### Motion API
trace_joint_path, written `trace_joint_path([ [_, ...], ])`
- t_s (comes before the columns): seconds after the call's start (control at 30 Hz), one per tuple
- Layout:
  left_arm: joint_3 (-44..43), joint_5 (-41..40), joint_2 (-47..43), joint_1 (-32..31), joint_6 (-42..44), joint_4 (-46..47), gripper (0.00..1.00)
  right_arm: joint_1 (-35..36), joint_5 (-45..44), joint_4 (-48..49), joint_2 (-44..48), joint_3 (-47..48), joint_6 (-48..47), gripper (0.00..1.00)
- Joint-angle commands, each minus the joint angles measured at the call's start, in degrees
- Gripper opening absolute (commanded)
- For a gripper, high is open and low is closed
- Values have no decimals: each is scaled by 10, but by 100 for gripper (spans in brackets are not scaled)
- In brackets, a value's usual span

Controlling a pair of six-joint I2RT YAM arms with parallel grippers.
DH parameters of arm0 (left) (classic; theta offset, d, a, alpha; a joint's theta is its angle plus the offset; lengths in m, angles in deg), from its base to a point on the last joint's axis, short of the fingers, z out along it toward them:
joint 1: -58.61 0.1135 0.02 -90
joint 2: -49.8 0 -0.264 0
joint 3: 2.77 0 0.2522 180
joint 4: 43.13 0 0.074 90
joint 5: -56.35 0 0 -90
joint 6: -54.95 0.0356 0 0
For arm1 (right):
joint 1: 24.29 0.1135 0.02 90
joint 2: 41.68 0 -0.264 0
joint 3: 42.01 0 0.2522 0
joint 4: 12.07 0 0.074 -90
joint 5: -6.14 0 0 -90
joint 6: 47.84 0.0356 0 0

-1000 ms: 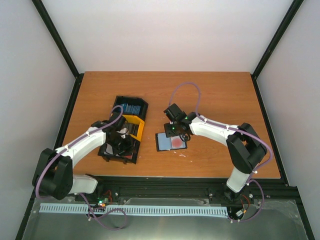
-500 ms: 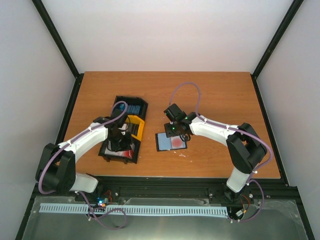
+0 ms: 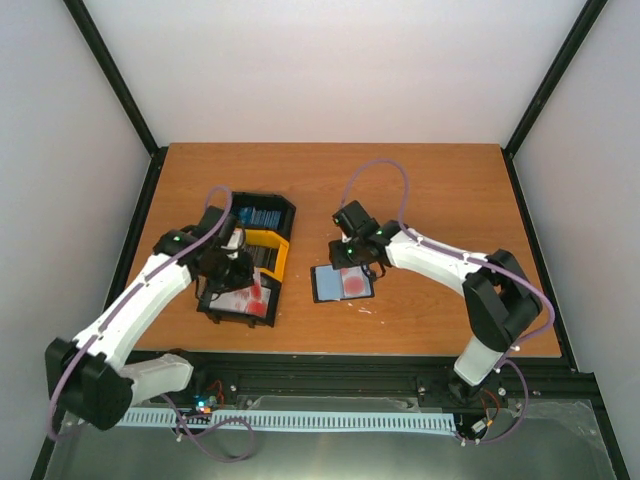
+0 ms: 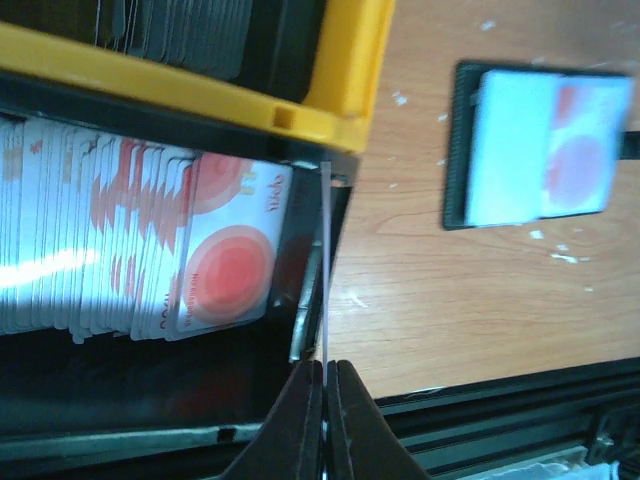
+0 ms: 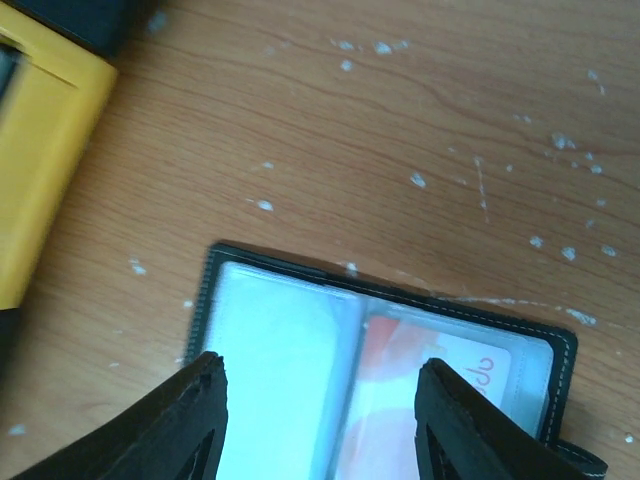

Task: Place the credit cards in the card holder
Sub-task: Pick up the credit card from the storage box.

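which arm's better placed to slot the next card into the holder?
Left. The left jaws are shut on a card, seen edge-on; the right jaws stand open over the card holder, holding nothing.

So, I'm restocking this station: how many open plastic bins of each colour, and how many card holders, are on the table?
Black open plastic bins: 2
Yellow open plastic bin: 1
Black folding card holder: 1
Total: 4
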Motion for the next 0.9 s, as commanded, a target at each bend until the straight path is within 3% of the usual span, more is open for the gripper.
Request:
trace_joint_path([
  [0.0, -35, 18, -67, 0, 13, -23, 1, -25, 98, 44, 63, 9, -12, 52],
  [0.13, -31, 105, -126, 0, 17, 98, 1, -69, 274, 139, 130, -28, 12, 73],
  [0.27, -22, 191, -133, 0, -15, 319, 1, -114, 445, 277, 192, -74, 104, 89],
  [0.33, -26, 209, -118, 0, -26, 393, 1, -119, 480, 340, 220, -91, 157, 94],
  [0.53, -48, 307, -64, 0, -56, 545, 1, -120, 517, 444, 265, -107, 247, 92],
  [0.73, -60, 398, -37, 0, -76, 611, 1, -119, 526, 397, 245, -75, 258, 72],
  [0.87, -67, 431, -24, 0, -64, 617, 1, -120, 511, 408, 253, -75, 257, 65],
])
